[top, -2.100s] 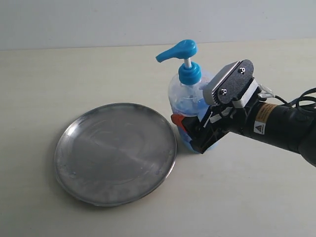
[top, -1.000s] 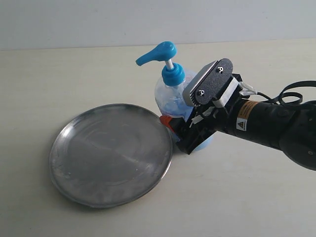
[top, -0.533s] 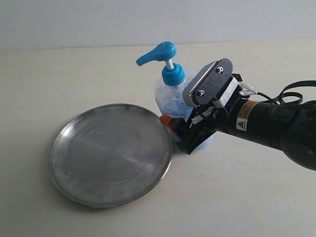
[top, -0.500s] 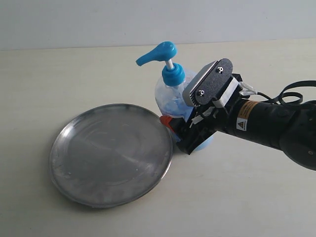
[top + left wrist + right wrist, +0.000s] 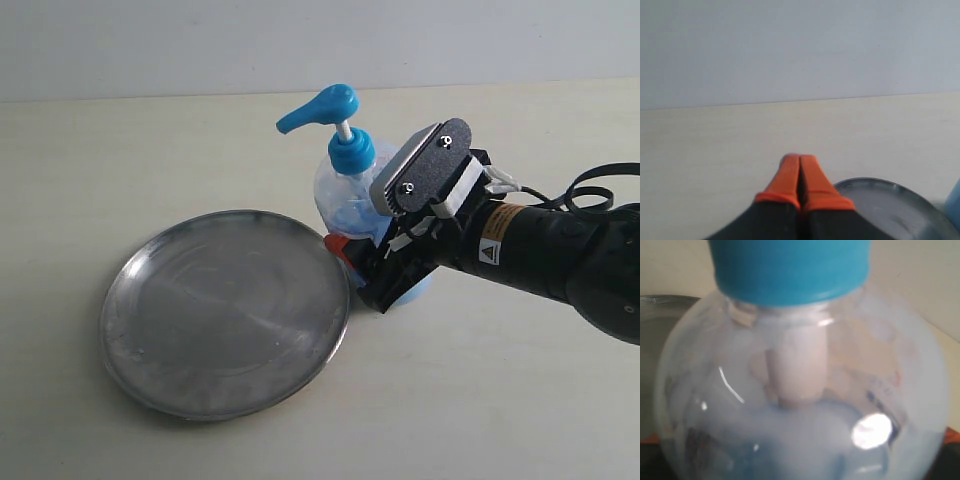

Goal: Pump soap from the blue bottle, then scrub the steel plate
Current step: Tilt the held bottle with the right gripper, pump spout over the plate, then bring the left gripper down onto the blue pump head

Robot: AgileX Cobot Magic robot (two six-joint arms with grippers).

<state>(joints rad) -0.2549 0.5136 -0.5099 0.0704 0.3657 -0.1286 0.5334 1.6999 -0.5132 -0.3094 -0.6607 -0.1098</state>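
Note:
The blue bottle [image 5: 345,195] leans to the left at the steel plate's right rim, its blue pump head [image 5: 320,107] pointing left over the steel plate [image 5: 225,310]. My right gripper [image 5: 372,262] is shut on the bottle's lower body, with one orange fingertip [image 5: 338,246] showing beside the rim. The right wrist view is filled by the blue bottle [image 5: 800,390] and its blue collar [image 5: 790,265]. Soap [image 5: 805,440] shows only as pale blue liquid inside it. My left gripper [image 5: 799,172] is shut on nothing, raised high above the table; it is outside the exterior view.
The pale tabletop [image 5: 150,150] runs back to a light wall [image 5: 300,40]. My right arm [image 5: 540,255] and its black cable [image 5: 600,185] lie over the table's right side.
Between two and one second ago my right gripper moved the bottle left up to the plate's rim, and the plate shifted slightly left. Since then nothing has visibly moved.

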